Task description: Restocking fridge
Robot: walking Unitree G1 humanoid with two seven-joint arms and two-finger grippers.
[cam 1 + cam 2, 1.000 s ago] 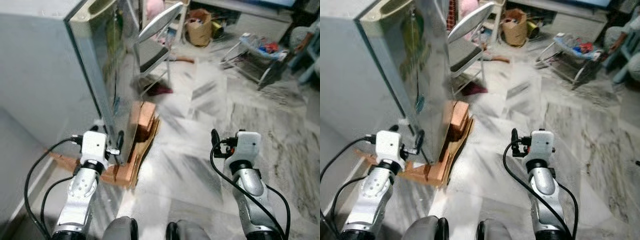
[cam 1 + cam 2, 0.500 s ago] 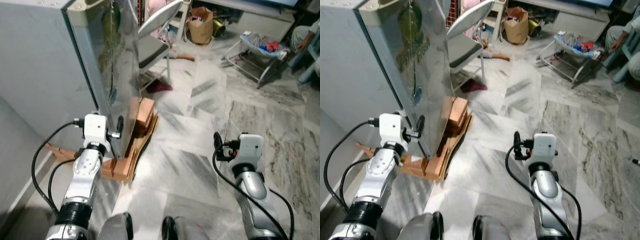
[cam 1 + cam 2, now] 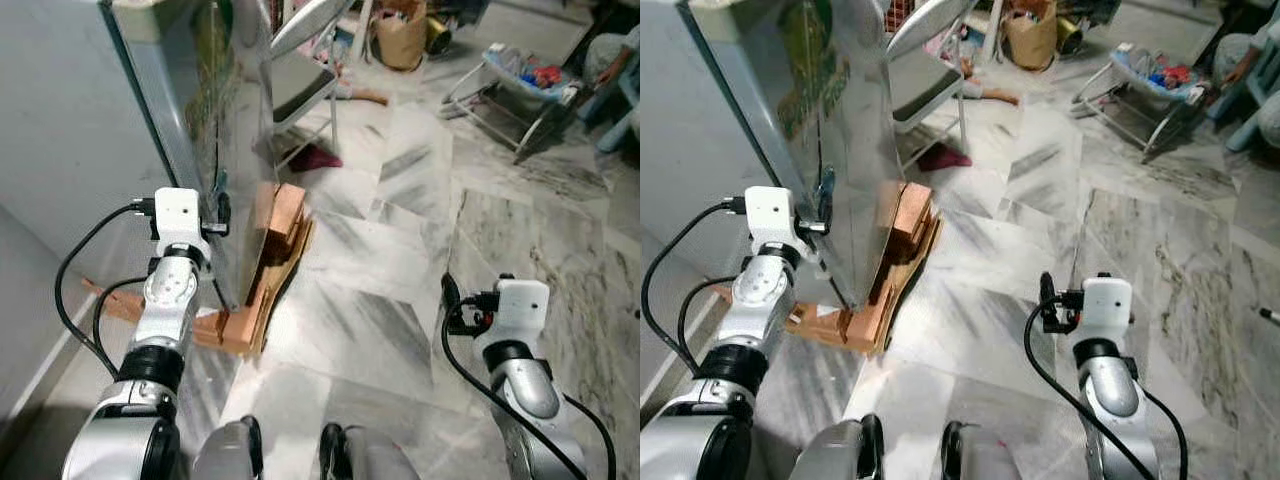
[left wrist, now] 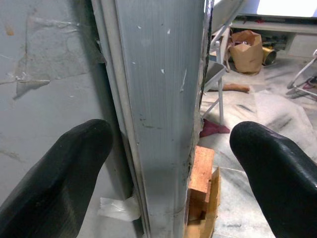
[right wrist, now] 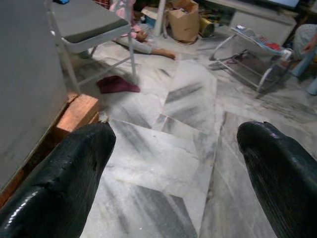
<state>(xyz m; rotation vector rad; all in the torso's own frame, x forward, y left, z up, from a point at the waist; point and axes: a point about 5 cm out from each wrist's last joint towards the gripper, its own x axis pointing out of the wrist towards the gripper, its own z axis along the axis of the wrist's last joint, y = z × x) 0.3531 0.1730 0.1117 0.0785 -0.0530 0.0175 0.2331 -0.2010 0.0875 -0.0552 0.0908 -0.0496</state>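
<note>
The silver fridge stands at the left on wooden blocks, its shiny door face turned toward the room. My left gripper is raised to the fridge's front corner. In the left wrist view it is open, and its black fingers straddle the grey vertical door edge without touching it. My right gripper hangs low over the marble floor, clear of the fridge. The right wrist view shows it open with nothing between its fingers.
A grey folding chair stands just past the fridge, with a red cloth under it. Farther off are a brown bag and a metal-framed bouncer. A person sits at the far right. Open marble floor lies ahead.
The view has shifted forward and down. My left gripper has moved level along the fridge's door edge. The right gripper keeps about the same height and stays open.
</note>
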